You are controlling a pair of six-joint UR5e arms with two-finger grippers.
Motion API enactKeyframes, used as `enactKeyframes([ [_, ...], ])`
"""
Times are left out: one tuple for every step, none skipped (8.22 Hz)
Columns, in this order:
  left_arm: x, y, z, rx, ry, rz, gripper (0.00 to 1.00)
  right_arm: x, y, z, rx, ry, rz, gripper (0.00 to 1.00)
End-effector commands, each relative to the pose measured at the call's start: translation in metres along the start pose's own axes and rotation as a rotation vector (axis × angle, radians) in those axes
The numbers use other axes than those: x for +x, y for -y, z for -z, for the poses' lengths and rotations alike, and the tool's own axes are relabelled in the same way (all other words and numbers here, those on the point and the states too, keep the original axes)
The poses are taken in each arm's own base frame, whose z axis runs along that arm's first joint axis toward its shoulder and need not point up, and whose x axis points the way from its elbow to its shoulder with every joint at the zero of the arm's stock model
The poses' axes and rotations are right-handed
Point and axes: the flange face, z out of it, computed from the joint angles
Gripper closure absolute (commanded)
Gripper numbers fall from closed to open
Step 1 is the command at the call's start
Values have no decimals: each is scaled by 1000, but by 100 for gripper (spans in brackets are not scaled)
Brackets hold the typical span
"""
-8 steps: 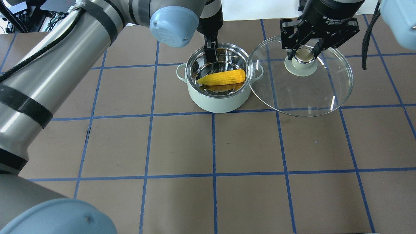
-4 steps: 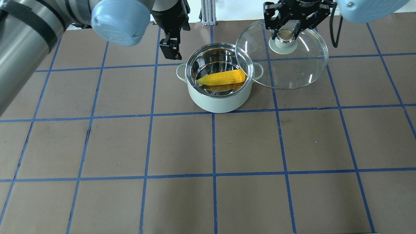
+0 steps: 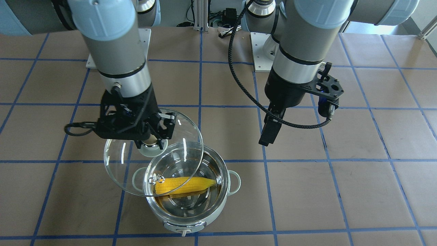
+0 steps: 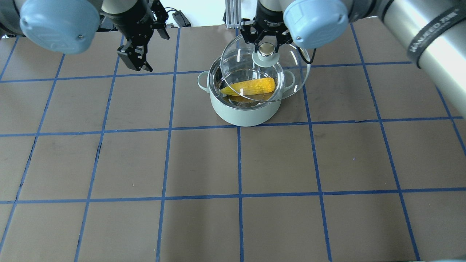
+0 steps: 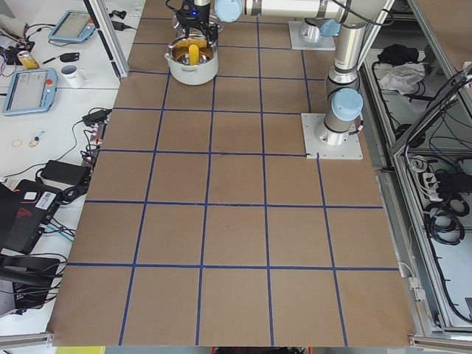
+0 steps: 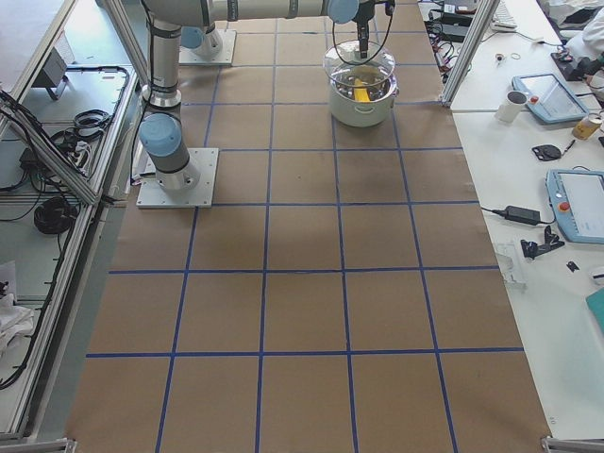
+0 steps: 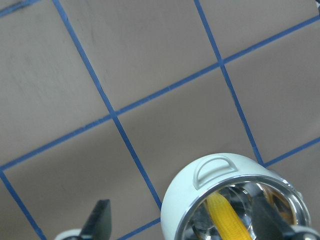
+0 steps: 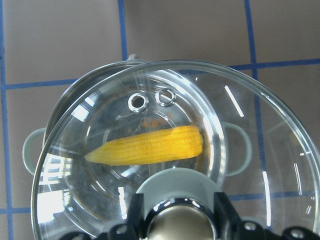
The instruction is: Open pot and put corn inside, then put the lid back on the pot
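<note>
- The right gripper (image 4: 267, 50) is clamped on the knob of the lid (image 4: 293, 82).
- The lid hangs over the pot (image 4: 247, 114), offset toward the robot's right and not seated on the rim.
- The corn (image 4: 251, 86) lies inside the pot.
- The left gripper (image 4: 135, 62) hovers over the table (image 4: 233, 163), well apart from the pot, fingers spread and empty.

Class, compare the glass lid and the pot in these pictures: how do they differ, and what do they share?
The lid is clear glass; the pot is pale green with a steel inside. The lid hangs from the right gripper, off-centre over the pot, which stands on the table holding the corn. Both are round.
</note>
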Motion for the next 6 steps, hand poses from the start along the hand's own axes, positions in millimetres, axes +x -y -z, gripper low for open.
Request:
enactKeyframes([
  [-32,36,35,102,49,-236,0,-44,-4,-50,-8,-14,-3,76],
  [-43,43,43,99,78,-318,0,-47,0,-62,-2,-12,-1,76],
  [-52,53,51,99,84,-352,0,-47,4,-73,-8,-13,-6,76],
  [-56,56,52,92,94,-367,0,-47,6,-75,-8,-15,-15,76],
  [-57,56,56,94,97,-447,0,-47,6,-77,-10,-18,-33,76],
  [-60,54,59,91,100,-475,0,-45,7,-79,-13,-18,-66,78],
])
